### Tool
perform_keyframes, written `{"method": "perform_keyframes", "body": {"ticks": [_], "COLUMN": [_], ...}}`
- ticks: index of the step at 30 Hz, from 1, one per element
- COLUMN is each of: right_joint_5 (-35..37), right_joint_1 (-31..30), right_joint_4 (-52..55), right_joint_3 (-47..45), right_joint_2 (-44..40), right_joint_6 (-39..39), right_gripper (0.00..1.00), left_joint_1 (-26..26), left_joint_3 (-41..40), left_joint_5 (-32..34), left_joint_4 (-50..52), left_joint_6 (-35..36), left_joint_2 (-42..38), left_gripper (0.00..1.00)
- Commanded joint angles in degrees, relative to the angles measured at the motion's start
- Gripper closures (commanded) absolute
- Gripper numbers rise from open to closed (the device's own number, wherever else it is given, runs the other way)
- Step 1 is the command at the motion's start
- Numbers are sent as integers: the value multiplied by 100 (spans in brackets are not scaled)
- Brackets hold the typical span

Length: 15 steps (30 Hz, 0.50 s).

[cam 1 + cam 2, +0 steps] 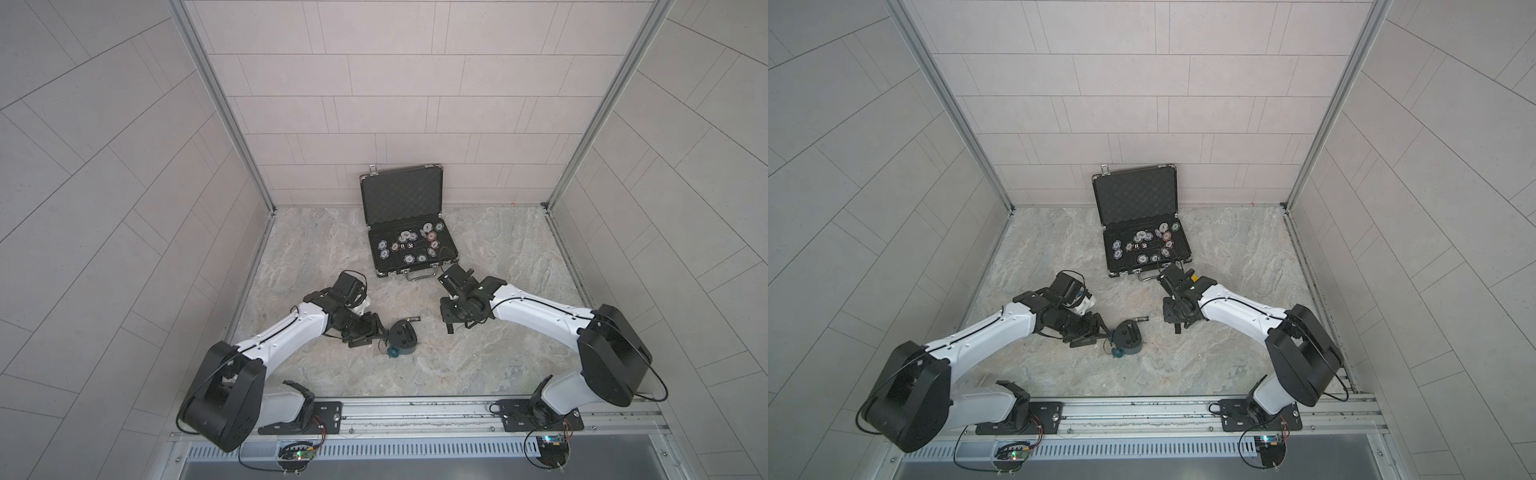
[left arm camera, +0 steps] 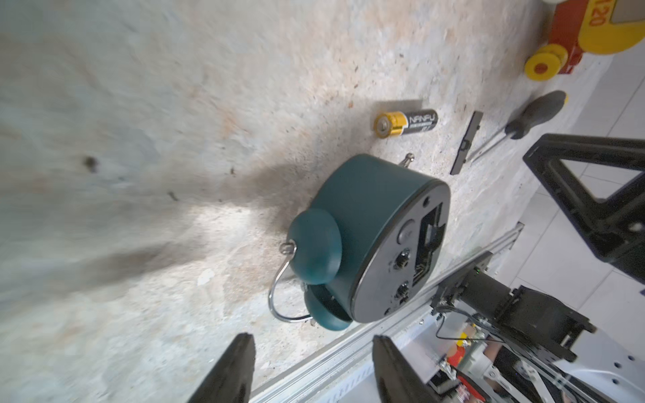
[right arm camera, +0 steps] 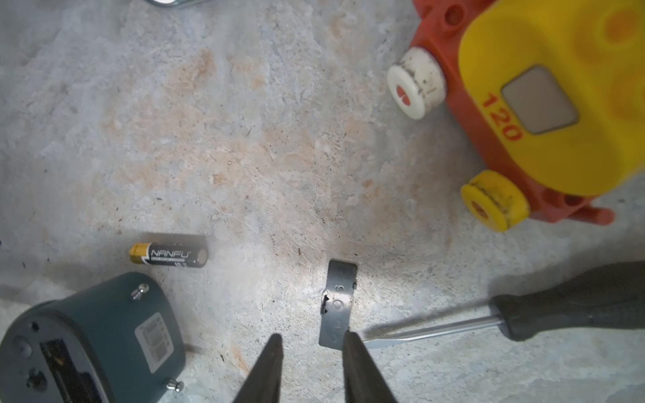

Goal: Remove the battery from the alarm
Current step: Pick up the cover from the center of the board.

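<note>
The dark teal twin-bell alarm (image 2: 366,216) has a smooth satin body, a matt dark grey plastic back and a bright chromed wire handle (image 2: 271,296). The small black battery with the gold end band (image 2: 406,122) wears a glossy printed wrap. The stone-patterned tabletop (image 2: 157,104) looks rough and matt, the black-handled screwdriver (image 3: 576,300) has a dull grip and a polished steel shaft, the flat grey plastic cover (image 3: 336,303) is matt, and the red-and-yellow plastic toy (image 3: 586,164) is smooth with a slight sheen.
</note>
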<state>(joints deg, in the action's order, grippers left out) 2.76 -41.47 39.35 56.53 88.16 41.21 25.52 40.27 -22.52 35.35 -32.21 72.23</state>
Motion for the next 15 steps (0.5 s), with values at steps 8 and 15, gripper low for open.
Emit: {"method": "perform_keyframes", "body": {"ticks": [8, 15], "right_joint_5": [539, 532], "right_joint_1": [-347, -362], "right_joint_4": [952, 982], "right_joint_3": [571, 771], "right_joint_2": [781, 1164], "right_joint_6": [622, 583], "right_gripper": [81, 82], "left_joint_1": [-29, -23], "left_joint_3": [139, -19], "left_joint_5": [1682, 1501], "left_joint_4": [-484, -644], "left_joint_6": [323, 321], "left_joint_2": [-1773, -1675], "left_gripper": [19, 19]}}
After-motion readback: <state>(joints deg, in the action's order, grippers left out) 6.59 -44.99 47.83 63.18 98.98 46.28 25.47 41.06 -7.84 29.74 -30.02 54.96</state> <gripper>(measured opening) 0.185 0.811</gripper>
